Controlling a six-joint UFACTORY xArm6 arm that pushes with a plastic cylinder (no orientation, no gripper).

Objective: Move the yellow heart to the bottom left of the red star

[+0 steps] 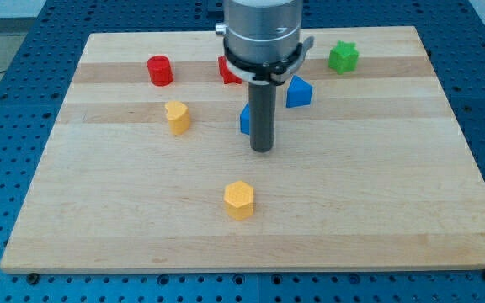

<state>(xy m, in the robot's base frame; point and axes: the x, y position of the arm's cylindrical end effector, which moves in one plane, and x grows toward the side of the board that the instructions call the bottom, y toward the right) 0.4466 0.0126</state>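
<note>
Camera view, yellow heart (177, 116) upright, lobes toward view's top-left, my tip (262, 149) well right

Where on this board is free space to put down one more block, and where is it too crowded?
Free: the view's right half below the green block, and the bottom left beside the yellow hexagon. Crowded: the top middle around my tip, among the blue blocks and the yellow heart.

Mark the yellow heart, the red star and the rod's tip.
yellow heart (178, 116): camera view, middle of its top and front face.
red star (226, 71): camera view, its visible left part; the rest is behind the arm.
my tip (262, 149): camera view, the rod's very end, right of the heart.
</note>
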